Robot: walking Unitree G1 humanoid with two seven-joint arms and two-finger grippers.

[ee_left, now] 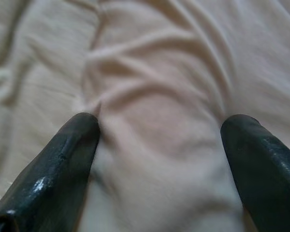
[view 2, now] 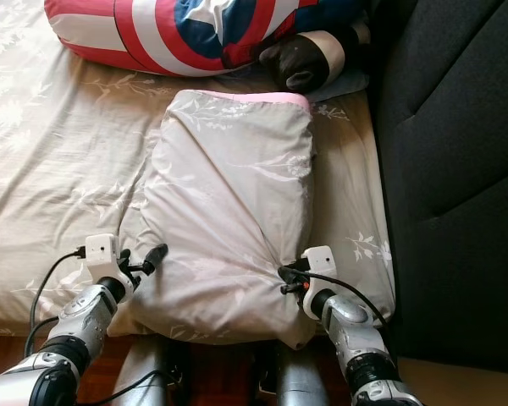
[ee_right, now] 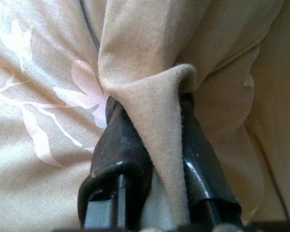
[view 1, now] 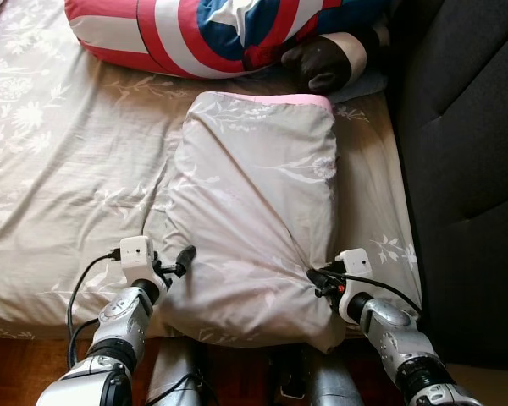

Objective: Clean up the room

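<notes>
A folded beige floral duvet point(view 1: 254, 211) with a pink edge lies on the bed's near right part. My right gripper point(view 1: 315, 279) is shut on a fold of the duvet point(ee_right: 154, 121) at its near right corner, the cloth pinched between the black fingers point(ee_right: 121, 159). At the near left edge of the duvet my left gripper point(view 1: 183, 259) is open. Its two fingers point(ee_left: 63, 159) are spread wide over wrinkled cloth point(ee_left: 154, 121), with nothing held.
The bed sheet point(view 1: 59, 169) has the same floral print. A red, white and blue star cushion point(view 1: 220, 30) and a dark plush toy point(view 1: 326, 63) lie at the far side. A dark upholstered headboard point(view 1: 466, 169) stands along the right. Wooden floor point(view 1: 17, 372) runs below the bed's near edge.
</notes>
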